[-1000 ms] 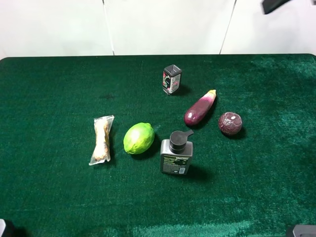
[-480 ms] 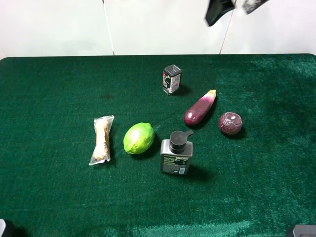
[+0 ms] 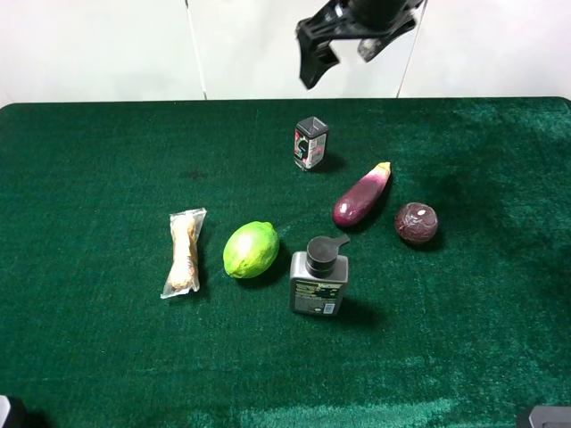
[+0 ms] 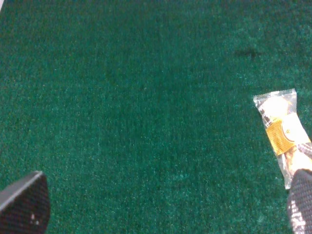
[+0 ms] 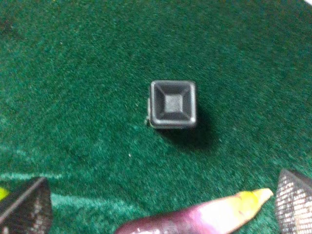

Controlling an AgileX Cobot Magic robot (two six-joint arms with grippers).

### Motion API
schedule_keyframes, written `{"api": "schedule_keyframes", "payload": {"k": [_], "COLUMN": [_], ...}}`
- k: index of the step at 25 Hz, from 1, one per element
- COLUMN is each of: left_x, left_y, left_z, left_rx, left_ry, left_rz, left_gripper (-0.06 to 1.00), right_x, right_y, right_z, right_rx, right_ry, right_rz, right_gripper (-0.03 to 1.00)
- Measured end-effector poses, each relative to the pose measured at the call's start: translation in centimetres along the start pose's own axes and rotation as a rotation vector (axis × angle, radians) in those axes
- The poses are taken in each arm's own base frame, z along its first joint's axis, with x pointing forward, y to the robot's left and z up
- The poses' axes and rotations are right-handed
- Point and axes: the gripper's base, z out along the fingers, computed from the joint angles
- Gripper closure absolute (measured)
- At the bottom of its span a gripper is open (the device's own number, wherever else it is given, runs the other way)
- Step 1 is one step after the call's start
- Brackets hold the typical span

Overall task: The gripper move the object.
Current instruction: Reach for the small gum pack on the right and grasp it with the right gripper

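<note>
My right gripper (image 3: 337, 61) hangs high over the far middle of the green table (image 3: 107, 160), fingers spread wide with nothing between them. Straight below sits the object (image 3: 310, 143), upright, black top facing me, apart from the eggplant (image 3: 361, 196) lying to its near right. My left gripper (image 4: 161, 204) hovers high at the near left, fingers spread too, with a wrapped snack (image 4: 282, 130) near one fingertip.
</note>
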Motion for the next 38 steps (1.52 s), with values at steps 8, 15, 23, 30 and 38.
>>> {"api": "schedule_keyframes", "payload": {"k": [8,15,23,30,38], "left_x": [0.0,0.0,0.0,0.0,0.0], "left_y": [0.0,0.0,0.0,0.0,0.0], "left_z": [0.0,0.0,0.0,0.0,0.0], "left_rx": [0.000,0.000,0.000,0.000,0.000], "left_ry": [0.000,0.000,0.000,0.000,0.000], "left_rz": [0.000,0.000,0.000,0.000,0.000], "left_gripper": [-0.05,-0.05,-0.05,-0.05,-0.05], "right_x": [-0.2,0.0,0.4,1.0,1.6], "right_y": [0.1,-0.2,-0.6,-1.8,-2.0], "right_z": [3.8,7.3,10.6,12.4,14.6], "right_rx": [-0.025,-0.020,0.003,0.017,0.016], "right_ry": [0.008,0.019,0.047,0.069,0.080], "right_rz": [0.025,0.030,0.010,0.021,0.018], "right_gripper": [0.27,0.27,0.27,0.27,0.27]}}
